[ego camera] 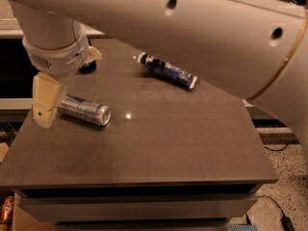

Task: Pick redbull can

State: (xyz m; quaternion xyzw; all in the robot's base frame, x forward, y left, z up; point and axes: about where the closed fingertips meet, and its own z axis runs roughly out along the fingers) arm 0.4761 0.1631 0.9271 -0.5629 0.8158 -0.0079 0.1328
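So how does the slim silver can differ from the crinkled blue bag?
The slim silver and blue metal can is a cylinder; the crinkled dark blue snack bag is flat and creased. The can lies nearer, the gripper at its left end; the bag lies farther back. Both rest on the table.

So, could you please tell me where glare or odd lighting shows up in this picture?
Camera view: a small bright glare spot sits on the table, just right of the lying redbull can; the can's silver end glints too; the light is warm overall; the gripper is at the can's left end.
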